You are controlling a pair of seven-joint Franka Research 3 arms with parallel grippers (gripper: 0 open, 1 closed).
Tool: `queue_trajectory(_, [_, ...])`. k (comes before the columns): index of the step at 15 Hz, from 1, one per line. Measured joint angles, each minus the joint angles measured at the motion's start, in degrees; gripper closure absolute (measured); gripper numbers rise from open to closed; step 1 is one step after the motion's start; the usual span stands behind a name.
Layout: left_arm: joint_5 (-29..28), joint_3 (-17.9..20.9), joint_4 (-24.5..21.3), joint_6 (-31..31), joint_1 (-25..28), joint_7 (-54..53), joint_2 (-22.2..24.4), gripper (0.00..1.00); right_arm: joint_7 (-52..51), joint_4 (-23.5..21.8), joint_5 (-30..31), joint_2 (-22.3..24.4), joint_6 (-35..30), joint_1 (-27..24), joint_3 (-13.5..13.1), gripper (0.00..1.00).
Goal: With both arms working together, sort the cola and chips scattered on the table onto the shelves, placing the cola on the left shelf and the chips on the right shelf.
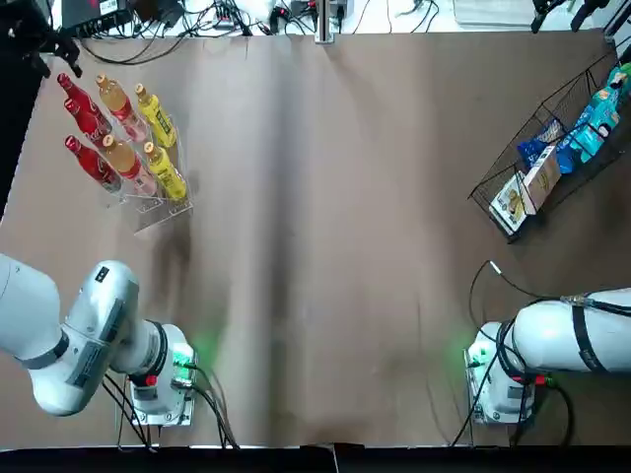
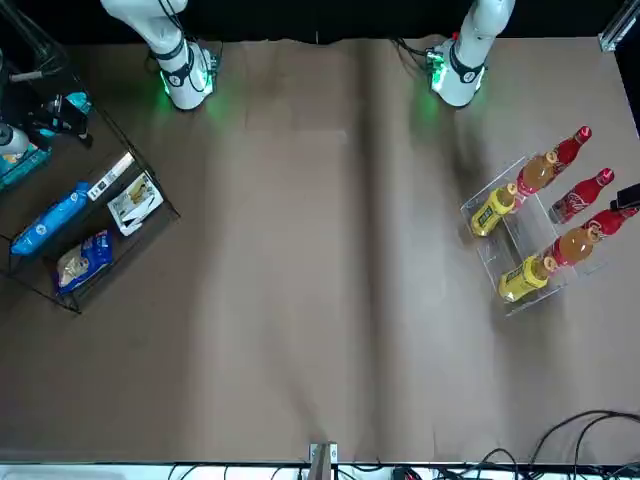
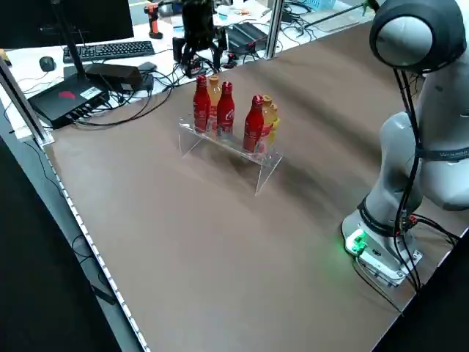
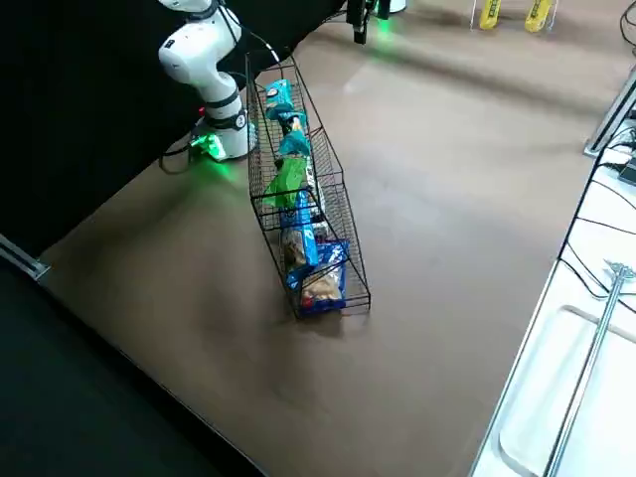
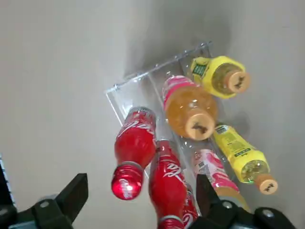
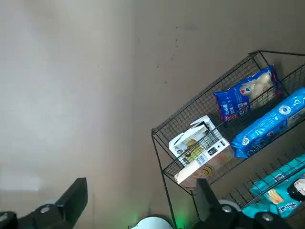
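Cola [image 5: 135,138] in clear rack [image 5: 116,98]; chips [image 6: 281,188] in wire basket [image 6: 174,164].

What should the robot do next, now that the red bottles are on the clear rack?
Probably ease the open left gripper down to the clear rack and grip a bottle: the red bottles already rest there, and any sideways swing could knock them.

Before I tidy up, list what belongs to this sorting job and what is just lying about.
Part of the job:
- red cola bottles and yellow bottles, in the clear rack
- green packet and teal packets, in the wire basket
- left gripper, open near the bottles
- right gripper, open near the basket

Just about:
- keyboard
- drill
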State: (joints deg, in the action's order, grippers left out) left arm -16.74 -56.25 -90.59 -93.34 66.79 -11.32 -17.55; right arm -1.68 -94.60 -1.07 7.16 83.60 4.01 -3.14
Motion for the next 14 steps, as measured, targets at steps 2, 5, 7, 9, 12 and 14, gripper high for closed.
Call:
queue_trajectory(2, [-0.4,-0.8,0.7,0.3,-1.4,0.1,2.3,0.0,0.0,0.0,0.0,0.0,0.0,0.0,0.0,0.0])
queue_trajectory(5, [-2.6,-3.8,1.5,4.5,-4.4,0.7,6.6,0.0,0.0,0.0,0.0,0.0,0.1,-0.1,-0.2,0.0])
queue_trajectory(7, [-5.1,-5.3,1.9,8.2,-10.1,3.9,8.2,0.0,0.0,0.0,0.0,0.0,0.1,-0.1,-0.2,0.0])
queue_trajectory(9, [-6.2,-3.2,2.2,9.6,-20.3,10.2,8.8,0.0,0.0,0.0,0.0,0.0,0.1,-0.1,-0.2,0.0])
queue_trajectory(12, [-5.2,8.2,3.0,10.2,-38.3,15.6,9.1,0.0,0.0,0.0,0.0,0.0,0.1,-0.2,-0.3,0.0])
queue_trajectory(14, [1.8,23.9,5.8,10.3,-52.5,15.8,9.2,0.0,0.0,0.0,0.0,0.0,0.1,-0.3,-0.3,0.0])
